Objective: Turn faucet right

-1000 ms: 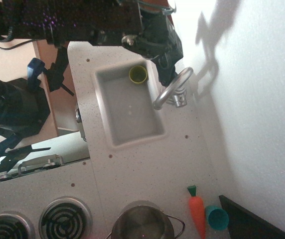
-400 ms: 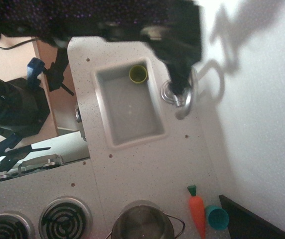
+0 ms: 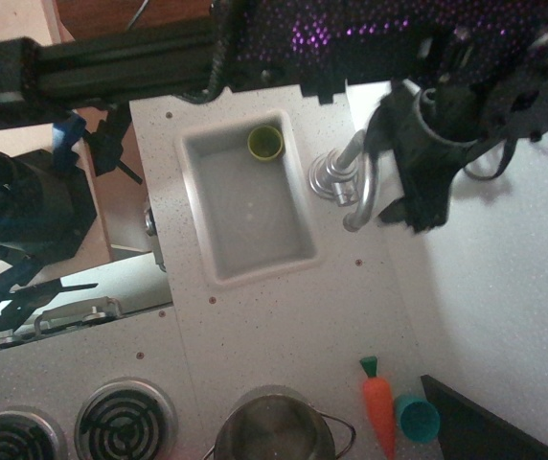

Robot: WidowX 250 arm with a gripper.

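Soft daylight, washed-out right side, arm fairly sharp.

A toy kitchen set up as a test bench. The speckled white counter (image 3: 284, 316) holds a small moulded sink (image 3: 250, 206) just left of the gripper (image 3: 418, 206), with a silver faucet (image 3: 346, 177) between them. Well below the gripper sit coil burners (image 3: 125, 422), a steel pot (image 3: 274, 431) and a plastic carrot (image 3: 379, 407); clamps (image 3: 68, 139) grip the far-left edge.
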